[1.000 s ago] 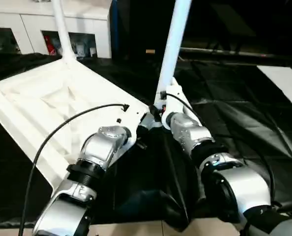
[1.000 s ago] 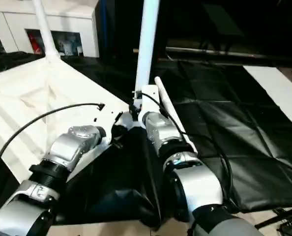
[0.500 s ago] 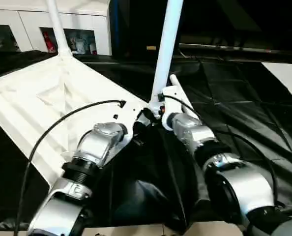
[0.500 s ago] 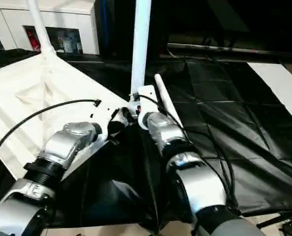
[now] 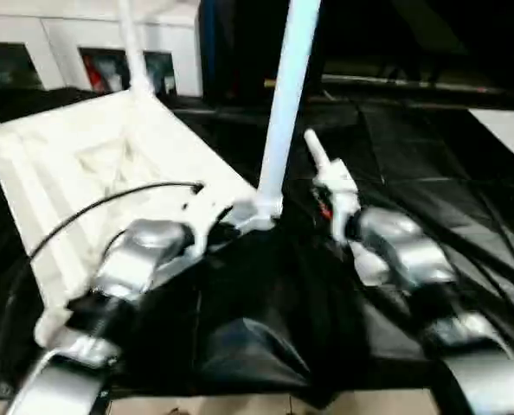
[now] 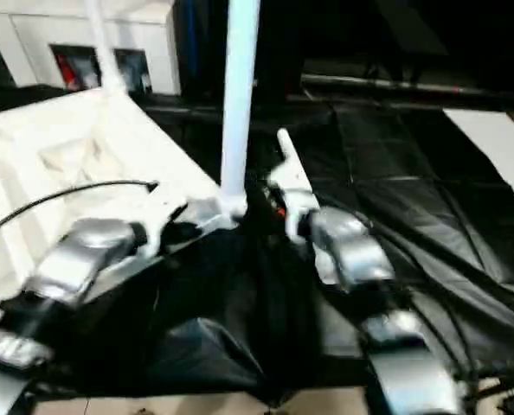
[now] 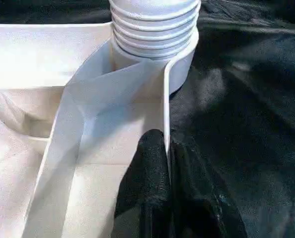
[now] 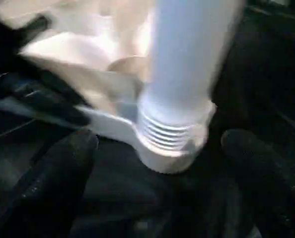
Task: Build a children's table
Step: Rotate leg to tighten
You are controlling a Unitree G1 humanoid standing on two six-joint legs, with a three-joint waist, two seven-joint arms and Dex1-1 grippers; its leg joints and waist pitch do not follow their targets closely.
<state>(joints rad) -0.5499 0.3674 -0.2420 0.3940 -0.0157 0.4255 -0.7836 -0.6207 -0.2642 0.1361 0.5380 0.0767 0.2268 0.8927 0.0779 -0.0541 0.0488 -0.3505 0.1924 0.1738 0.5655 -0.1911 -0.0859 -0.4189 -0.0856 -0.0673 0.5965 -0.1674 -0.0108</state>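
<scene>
Threaded leg [image 5: 285,95] upright in corner socket [image 7: 180,64]

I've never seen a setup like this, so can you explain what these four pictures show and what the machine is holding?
A two-armed humanoid robot is building a children's table. Two pictures look down from its head; two come from cameras on its wrists. The white table top lies upside down on a black sheet. One leg stands threaded into the near corner socket, another leg at the far corner. The left gripper pinches the top's rim shut. The right gripper is open beside the near leg's base, holding nothing.
</scene>
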